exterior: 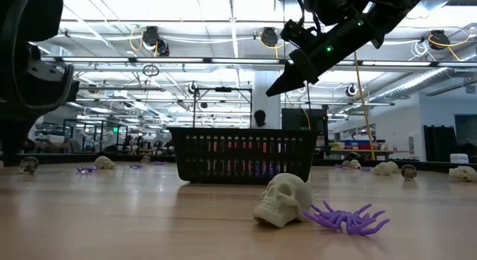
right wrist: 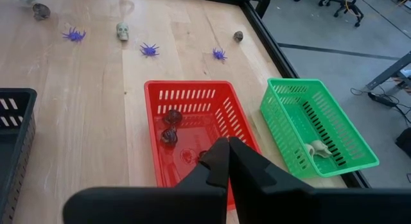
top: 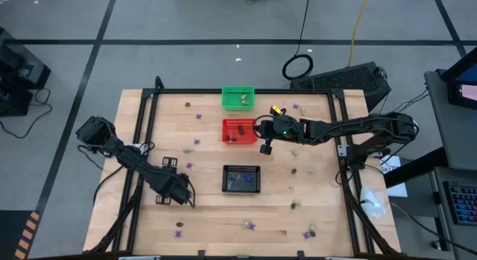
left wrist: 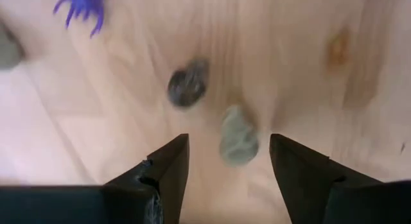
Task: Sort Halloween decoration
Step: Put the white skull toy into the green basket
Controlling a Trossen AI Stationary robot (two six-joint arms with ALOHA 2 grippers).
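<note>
Table: a wood top with three baskets in a row down the middle and tiny trinkets all around.
Green basket: at the far edge. It has two cream skulls in it.
Red basket: just in front of the green one. It has two dark brown skulls near one end.
Black basket: nearest of the three, well apart from the red one. There is something purple inside, but I cannot tell what.
Trinkets on the table: purple spiders, cream skulls and brown skulls lie loose on both sides of the baskets. In the low view one cream skull lies touching a purple spider at the near edge.
Left gripper: low over the table, to the left of the black basket. Its fingers are wide apart and hold nothing. A grey-brown skull lies between the fingertips, and a darker one lies just past it.
Right gripper: up in the air by the right side of the red basket. Its fingers are pressed tight together with nothing in them.
</note>
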